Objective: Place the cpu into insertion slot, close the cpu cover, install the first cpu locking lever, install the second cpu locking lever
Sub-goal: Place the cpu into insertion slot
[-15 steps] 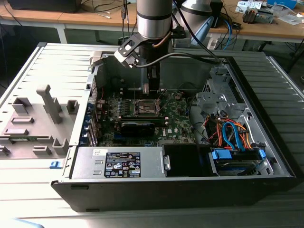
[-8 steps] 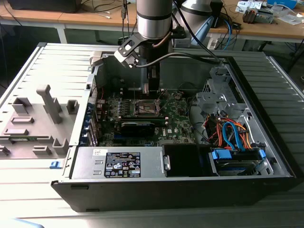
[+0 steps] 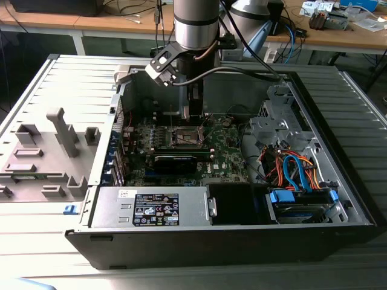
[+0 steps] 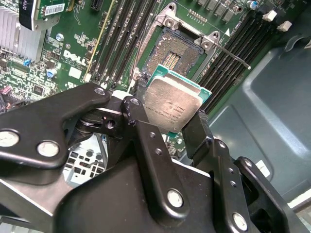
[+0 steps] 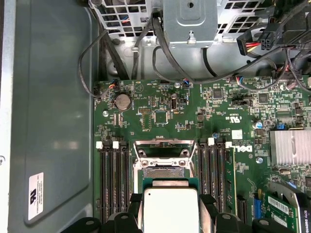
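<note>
end effector (image 4: 165, 114) clenched on cpu (image 4: 172, 99), gripping two opposite edges; cpu clear of motherboard (image 5: 160, 102), hanging just above open insertion slot (image 4: 175, 56) mid-board; chip edges look square to slot frame

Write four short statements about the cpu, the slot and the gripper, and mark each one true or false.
1. The gripper holds the cpu between its fingers. True.
2. The cpu is seated in the insertion slot. False: it is in the gripper, not in the slot.
3. The slot's contact field lies bare. True.
4. The motherboard is blue. False: it is green.
</note>
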